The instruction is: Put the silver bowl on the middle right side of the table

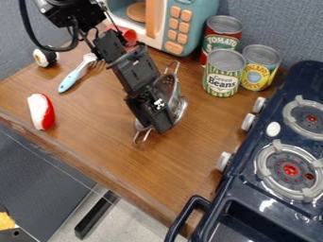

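Red-and-white toy (41,111) far left, then the blue-handled fork (75,75), then the silver bowl (168,87) mid-desk (189,158), partly behind the pincer (155,125); can't tell if that's wide or narrow. I'd check for a secure rim hold, lift gently, then lower it level right of there, clear of the stove knobs (224,161).

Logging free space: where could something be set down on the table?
Bare tabletop lies between the red-and-white piece and the silver bowl, and between that bowl and the stove. Crowded: the back, around the cans and microwave.
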`<state>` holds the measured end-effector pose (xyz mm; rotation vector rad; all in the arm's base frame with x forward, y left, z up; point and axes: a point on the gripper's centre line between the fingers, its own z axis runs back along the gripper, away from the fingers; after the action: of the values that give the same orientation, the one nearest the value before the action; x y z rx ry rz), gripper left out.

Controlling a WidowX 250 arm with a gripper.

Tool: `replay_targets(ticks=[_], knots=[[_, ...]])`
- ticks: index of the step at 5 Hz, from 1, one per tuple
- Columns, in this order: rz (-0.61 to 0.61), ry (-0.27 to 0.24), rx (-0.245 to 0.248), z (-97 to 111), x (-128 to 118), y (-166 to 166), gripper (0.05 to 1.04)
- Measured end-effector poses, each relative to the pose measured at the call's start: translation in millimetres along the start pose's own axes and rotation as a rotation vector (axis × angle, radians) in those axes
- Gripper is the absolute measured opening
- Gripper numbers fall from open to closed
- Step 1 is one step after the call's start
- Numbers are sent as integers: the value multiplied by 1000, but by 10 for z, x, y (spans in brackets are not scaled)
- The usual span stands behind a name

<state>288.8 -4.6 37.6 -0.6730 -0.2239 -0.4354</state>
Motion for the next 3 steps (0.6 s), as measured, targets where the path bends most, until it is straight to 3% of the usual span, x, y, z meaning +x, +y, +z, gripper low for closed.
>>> replay_targets(ticks=[2,3], knots=[[-10,-41,42,155,8,-172,1000],[16,-37,102,243,-8,-202,1000]])
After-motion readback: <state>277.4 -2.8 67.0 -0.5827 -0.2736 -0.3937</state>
